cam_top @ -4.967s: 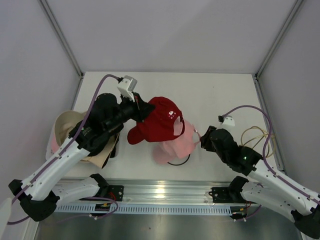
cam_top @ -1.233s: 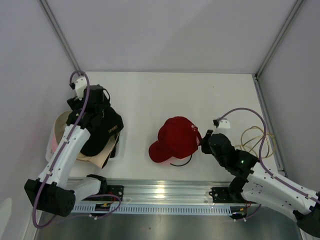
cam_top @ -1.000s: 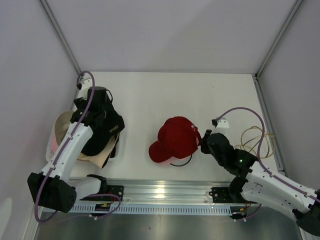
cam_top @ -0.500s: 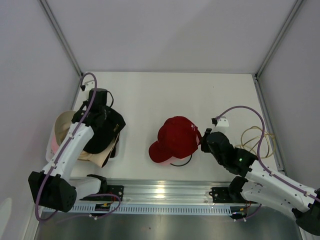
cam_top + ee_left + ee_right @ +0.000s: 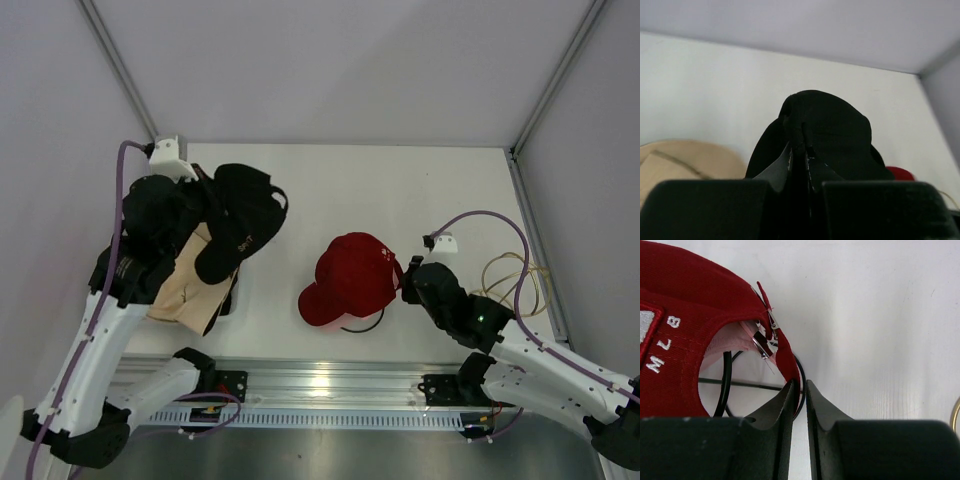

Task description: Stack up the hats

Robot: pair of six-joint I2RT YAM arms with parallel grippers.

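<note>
My left gripper (image 5: 208, 190) is shut on a black cap with white lettering (image 5: 238, 225) and holds it in the air above the beige hat (image 5: 185, 290); the left wrist view shows black fabric (image 5: 830, 135) pinched between the fingertips (image 5: 804, 150). A red cap (image 5: 350, 272) lies mid-table. Pink fabric (image 5: 725, 340) shows inside its back opening. My right gripper (image 5: 404, 287) sits at the cap's back, its jaws almost together on the red strap end (image 5: 785, 357). I cannot make out a black bucket hat.
A thin black wire hoop (image 5: 360, 323) lies under the red cap and also shows in the right wrist view (image 5: 725, 385). Tan wire hoops (image 5: 515, 280) lie at the right edge. The beige hat also shows low left in the left wrist view (image 5: 685, 160).
My left arm has lifted the black cap off the beige hat, up and toward the back. The right arm and the red cap have stayed in place.
</note>
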